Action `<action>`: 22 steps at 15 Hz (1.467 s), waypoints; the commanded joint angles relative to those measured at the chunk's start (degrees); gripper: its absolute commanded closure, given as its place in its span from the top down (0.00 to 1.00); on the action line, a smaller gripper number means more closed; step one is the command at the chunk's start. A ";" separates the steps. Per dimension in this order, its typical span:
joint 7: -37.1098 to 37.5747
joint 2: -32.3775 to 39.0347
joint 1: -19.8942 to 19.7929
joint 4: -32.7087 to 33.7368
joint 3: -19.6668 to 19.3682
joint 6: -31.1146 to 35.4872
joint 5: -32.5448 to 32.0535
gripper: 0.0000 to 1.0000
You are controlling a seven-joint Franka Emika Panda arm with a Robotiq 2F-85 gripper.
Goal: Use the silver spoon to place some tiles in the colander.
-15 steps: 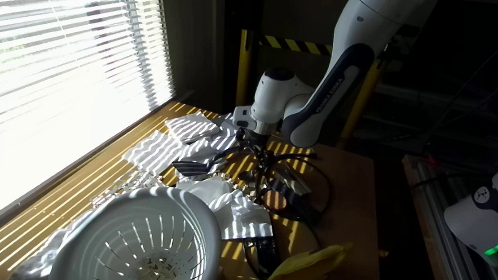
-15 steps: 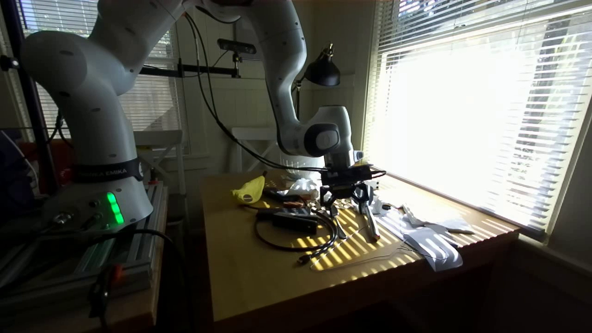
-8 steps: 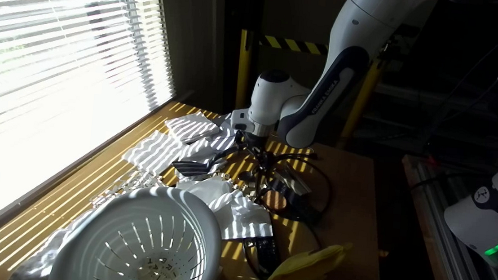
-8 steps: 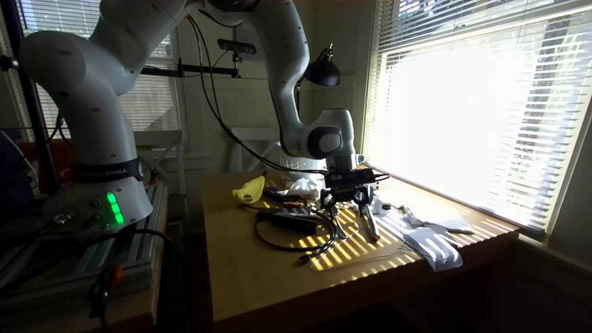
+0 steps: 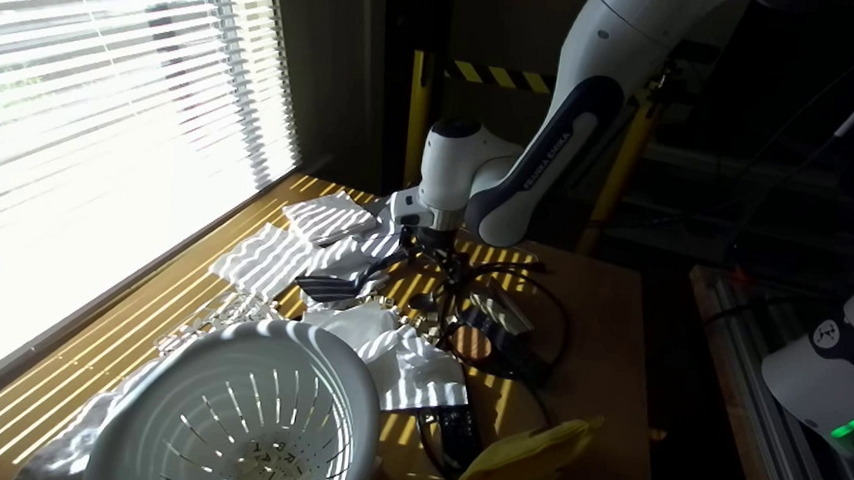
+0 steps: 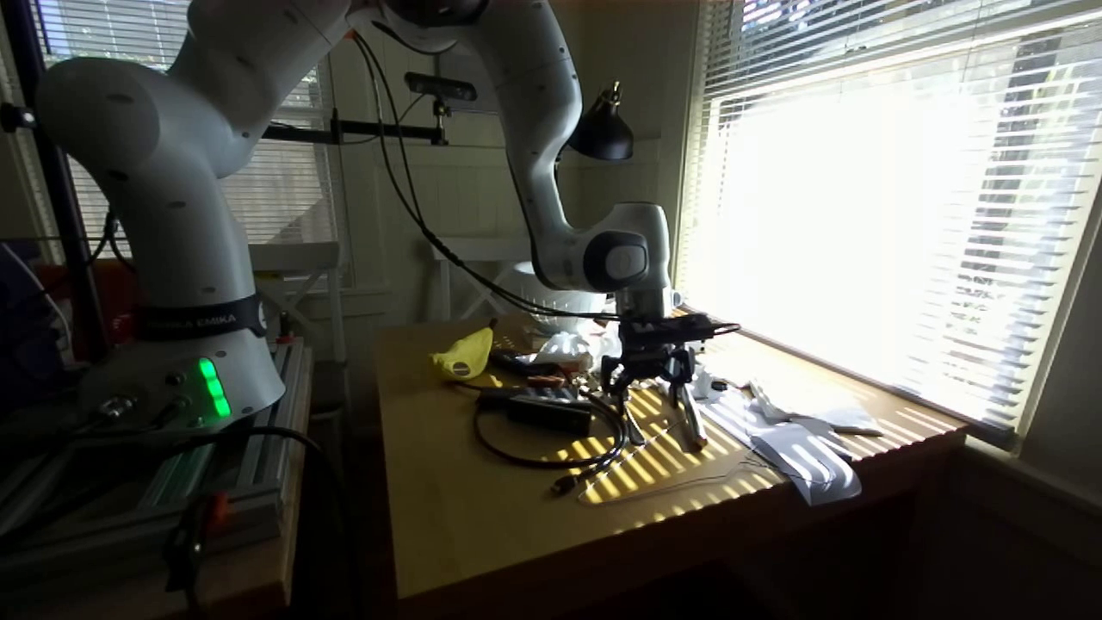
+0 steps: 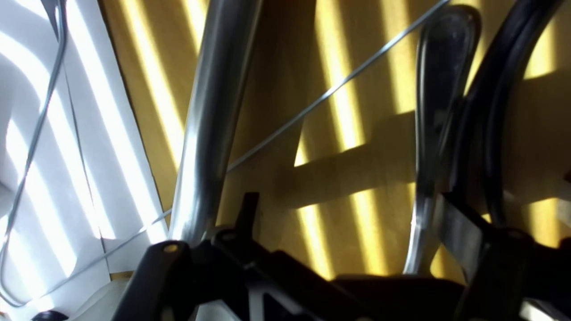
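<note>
My gripper (image 7: 352, 218) stands open low over the table, its fingers wide apart. The silver spoon's handle (image 7: 444, 58) lies between them in the wrist view, close to the right finger (image 7: 461, 227) and not gripped; contact is hard to judge. Its bowl is outside that view; a dark rounded spoon bowl (image 5: 423, 301) shows beside the gripper in an exterior view. The white colander (image 5: 237, 378) sits at the front of that view, with several letter tiles (image 5: 276, 463) in its bottom. More loose tiles (image 5: 235, 308) are scattered beyond its rim, towards the window.
A thick silver tube (image 7: 214, 111) lies just outside the left finger, and a thin wire (image 7: 330, 91) crosses the table. Black cables (image 6: 551, 461), dark devices (image 6: 534, 409), white cloths or papers (image 5: 271, 257) and a yellow banana-shaped object (image 5: 527, 465) surround the spot. The window blinds border one side.
The arm has shifted slightly towards the window, leftward in an exterior view and rightward from the opposite viewpoint; the gripper has turned a little, its fingers almost in place. The jaws stay wide; spoon, colander and tiles look unmoved.
</note>
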 commanded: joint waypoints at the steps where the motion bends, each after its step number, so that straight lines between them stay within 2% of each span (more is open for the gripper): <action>1: -3.47 2.15 -0.73 3.23 0.94 -2.73 1.36 1.00; 8: -4.13 3.62 -3.39 5.71 3.56 -4.15 6.39 1.00; 15: -4.48 1.14 -0.99 2.44 2.92 -9.41 6.14 1.00; 16: -4.45 1.10 -0.96 2.44 2.99 -9.43 6.30 0.96; 18: -4.40 0.87 -0.94 2.25 3.04 -9.48 6.45 0.79; 20: -4.23 0.63 -0.89 1.98 3.06 -9.26 6.53 0.67; 21: -4.14 0.30 -0.77 1.60 3.05 -9.54 6.51 0.65; 22: -3.84 -0.03 -0.48 0.98 2.88 -9.56 6.37 0.56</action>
